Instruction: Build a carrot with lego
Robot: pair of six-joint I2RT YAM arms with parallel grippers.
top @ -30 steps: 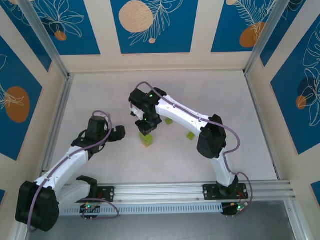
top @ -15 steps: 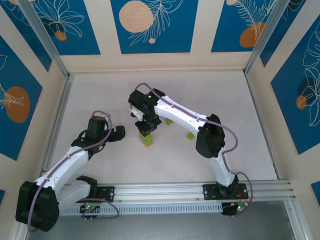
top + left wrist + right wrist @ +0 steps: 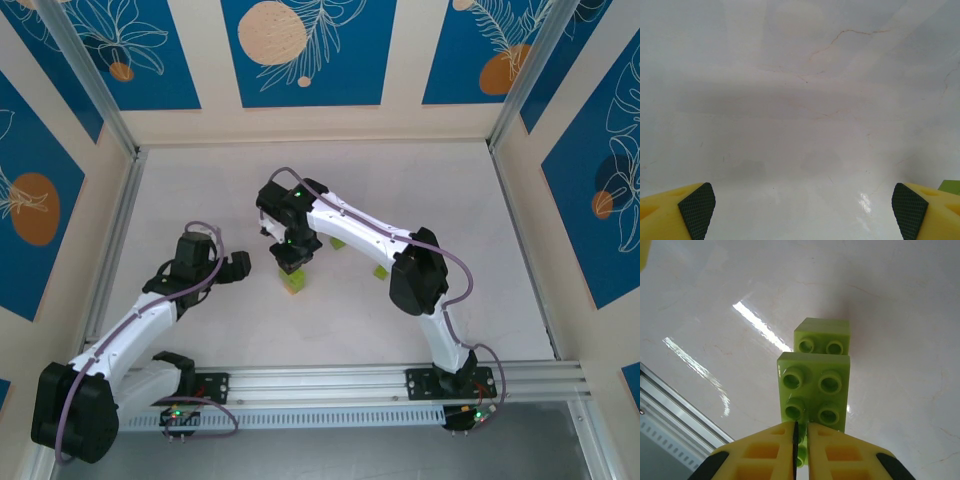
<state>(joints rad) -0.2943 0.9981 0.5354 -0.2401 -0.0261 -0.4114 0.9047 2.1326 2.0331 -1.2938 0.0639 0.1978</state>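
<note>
Hanging low over the carrot (image 3: 815,390), my right gripper (image 3: 796,439) is sitting with its yellow fingers nearly closed, gripping nothing, their tips right at the near edge of the upper brick. The carrot is standing near the middle of the table (image 3: 420,180), studs facing up. Seen from my right wrist, its long axis is running straight away from my fingers, the square upper brick stepping down to a lower lime-green one at the far end. Two loose pieces of lego are lying on the near side of my right arm, one (image 3: 338,242) just beside the wrist, another (image 3: 381,271) nearer the elbow, both apart from the carrot. My left gripper (image 3: 238,268) is hanging to the carrot's left, jaws spread wide and empty, bare table showing between its pads (image 3: 696,202).
</note>
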